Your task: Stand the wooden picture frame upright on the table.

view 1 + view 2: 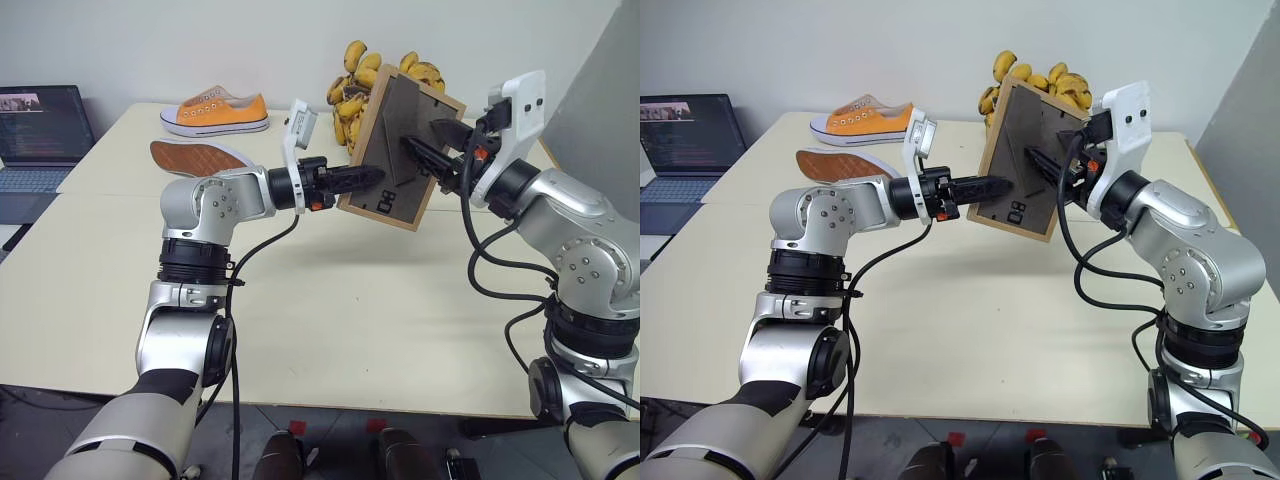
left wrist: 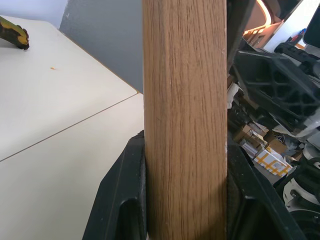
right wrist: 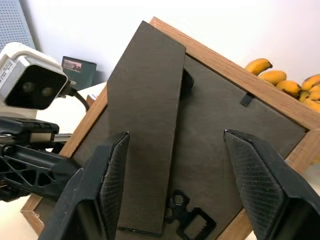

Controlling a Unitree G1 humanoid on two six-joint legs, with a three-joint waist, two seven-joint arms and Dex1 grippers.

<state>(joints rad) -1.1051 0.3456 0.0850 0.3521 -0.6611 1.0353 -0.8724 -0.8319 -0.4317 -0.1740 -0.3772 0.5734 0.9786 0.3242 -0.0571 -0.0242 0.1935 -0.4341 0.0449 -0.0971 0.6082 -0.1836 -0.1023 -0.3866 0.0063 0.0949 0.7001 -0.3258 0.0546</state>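
Left to right: your left gripper (image 1: 372, 179) is clamped on the left wooden edge of the picture frame (image 1: 400, 150), one finger on each face, as the left wrist view shows. The frame hangs in the air, tilted, well above the table (image 1: 330, 320), dark back toward you, with the bananas (image 1: 352, 90) just behind it. Your right gripper (image 3: 175, 200) faces the back with its fingers (image 3: 112, 175) spread and holding nothing; the stand flap (image 3: 147, 125) lies between them, one finger over its left edge.

Handling, as judged: the frame looks stiff and light, the wood smooth enough to slip under a thin edge pinch, and any glass in front would be fragile. Keep hold by the wooden rim. Take the flap near its free upper end to swing it out.
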